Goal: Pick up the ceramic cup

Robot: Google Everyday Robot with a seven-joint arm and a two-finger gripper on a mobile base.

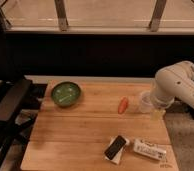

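Note:
The ceramic cup (pixel 145 101) is a small pale, slightly see-through round cup. It stands upright near the right edge of the wooden table (pixel 80 130). My white arm (pixel 177 84) reaches in from the right. The gripper (pixel 157 104) is at the arm's lower end, well above the table, and is partly hidden by the arm. The green bowl (pixel 66 93) sits at the table's far left, well away from the gripper.
An orange carrot-like thing (pixel 123 105) lies just left of the cup. A black device on a white pad (pixel 116 147) and a white packet (pixel 149 149) lie near the front edge. A black office chair (pixel 9 111) stands at the left.

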